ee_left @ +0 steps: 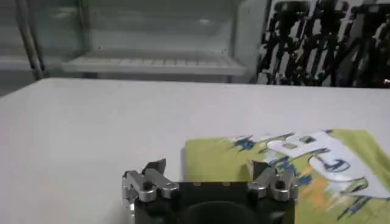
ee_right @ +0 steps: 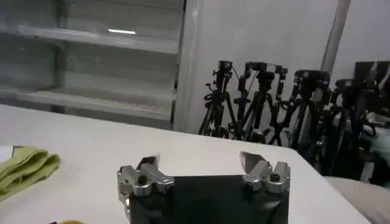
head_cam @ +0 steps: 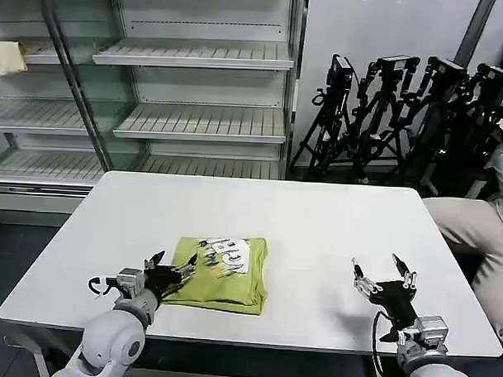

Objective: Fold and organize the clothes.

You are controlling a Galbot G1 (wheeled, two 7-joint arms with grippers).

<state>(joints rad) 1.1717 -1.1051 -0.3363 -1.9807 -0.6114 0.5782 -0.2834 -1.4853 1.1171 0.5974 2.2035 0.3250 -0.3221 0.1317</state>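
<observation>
The T-shirt lies folded into a compact rectangle on the white worktop, left of centre and close to the near edge, with its white and blue print facing up. Its near hem sits just inside the worktop's front edge; its far edge leaves a broad bare stretch of worktop running back to the shelves.

The left end effector hovers low at the T-shirt's left edge, fingers spread wide, holding nothing. In the left wrist view the end effector has one fingertip over bare worktop and the other over the fabric's corner; whether that tip touches the cloth is hard to judge.

The right end effector sits near the front right of the worktop, well apart from the T-shirt, its fingers also wide and empty. The right wrist view shows the end effector above bare worktop, with the stacked fold edge of the T-shirt off to one side.

Between the T-shirt and the right end effector the worktop is open. Tripods crowd the floor beyond the far right corner, and a person's leg lies just off the right edge.
</observation>
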